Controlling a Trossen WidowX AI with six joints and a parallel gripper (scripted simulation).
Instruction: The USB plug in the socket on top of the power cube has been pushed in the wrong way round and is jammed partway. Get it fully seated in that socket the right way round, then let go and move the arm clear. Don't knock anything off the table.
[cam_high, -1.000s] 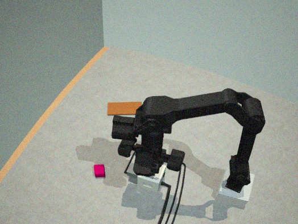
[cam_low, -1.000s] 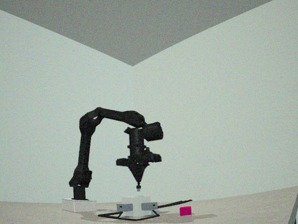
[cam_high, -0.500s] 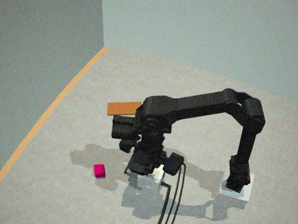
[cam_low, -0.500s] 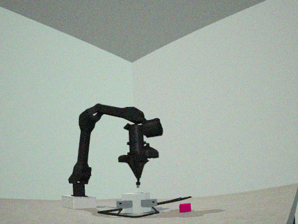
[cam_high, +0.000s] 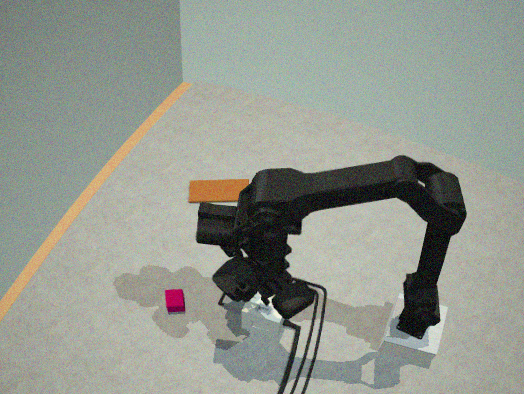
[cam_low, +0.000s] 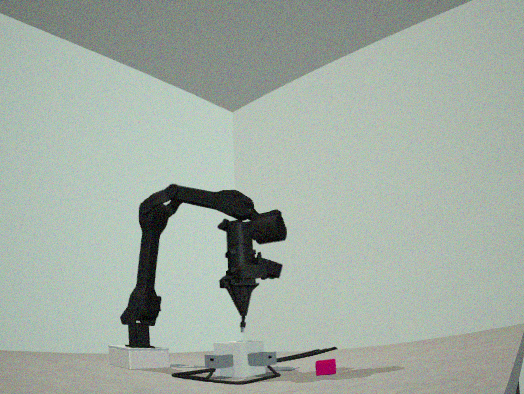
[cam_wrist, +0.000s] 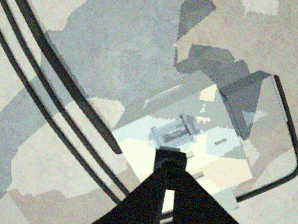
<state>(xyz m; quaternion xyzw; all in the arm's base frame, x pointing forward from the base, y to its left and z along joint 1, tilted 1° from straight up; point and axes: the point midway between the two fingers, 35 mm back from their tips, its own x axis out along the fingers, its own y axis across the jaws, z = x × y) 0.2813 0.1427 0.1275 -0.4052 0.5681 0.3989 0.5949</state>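
Centrally, the claw (cam_high: 265, 300) (cam_low: 243, 314) (cam_wrist: 170, 179) is pointing downward and grasping the black USB plug (cam_low: 243, 324) (cam_wrist: 170, 157) over the top of the white power cube (cam_high: 260, 326) (cam_low: 239, 359) (cam_wrist: 225, 172); contact between plug tip and socket is remaining indistinct. A pink block (cam_high: 174, 300) (cam_low: 326, 367) is lying apart on the table (cam_high: 100, 350) (cam_low: 400, 375).
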